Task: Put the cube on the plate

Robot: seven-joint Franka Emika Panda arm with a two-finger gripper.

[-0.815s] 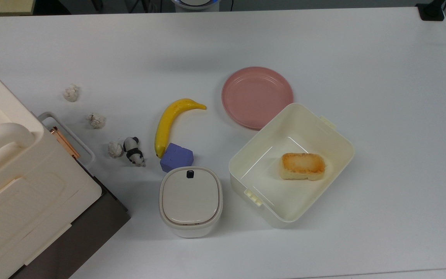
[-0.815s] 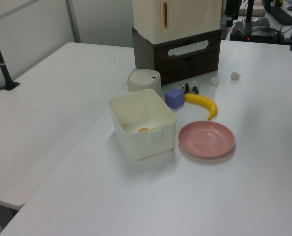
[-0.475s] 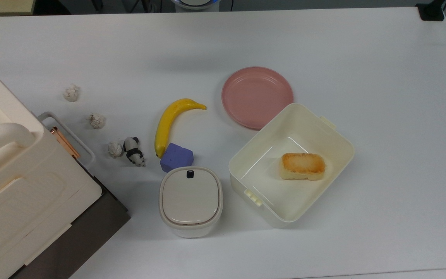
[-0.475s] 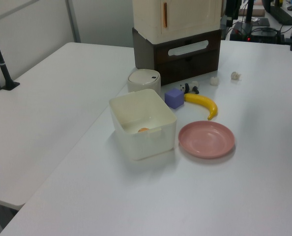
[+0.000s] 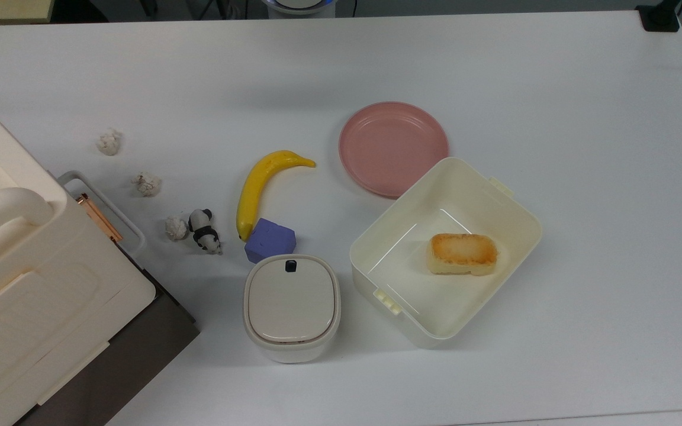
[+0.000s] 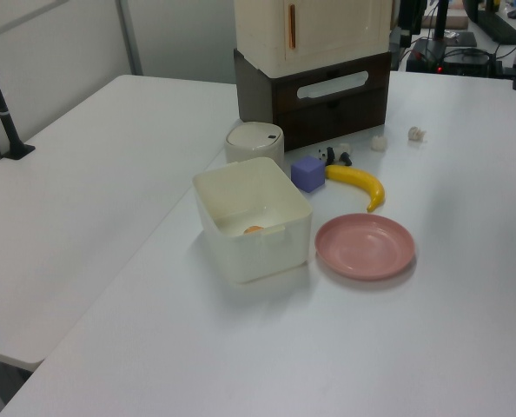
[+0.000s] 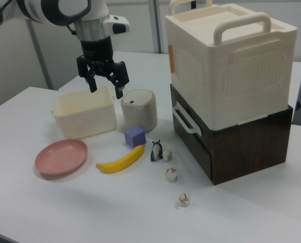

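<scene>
Gripper: black two-finger gripper [image 7: 105, 84] hangs in the air in the right view, fingers spread apart and holding nothing, in front of the cream open container [image 7: 83, 112] and the lidded canister [image 7: 139, 109].
Plate: dusty-pink plate [image 5: 393, 148] lies bare on the white table [image 5: 584, 148]; in the top view its lower right rim is hidden behind the container's corner.
Banana: yellow banana [image 5: 261, 186] lies between plate and cube, its lower tip just beside the cube in the top view.
Cube: periwinkle cube [image 5: 270, 240] rests on the table, just above the lidded canister in the top view, well apart from the plate.
Panda: small panda figure [image 5: 205, 231] lies to the top view's left of the cube.
Paper balls: three crumpled white balls [image 5: 147, 184] trail off from beside the panda.
Container: holds a toasted bread piece [image 5: 463, 254].
Far side: cream box with handles [image 7: 230, 62] sits on a dark brown drawer unit [image 7: 231, 144].
</scene>
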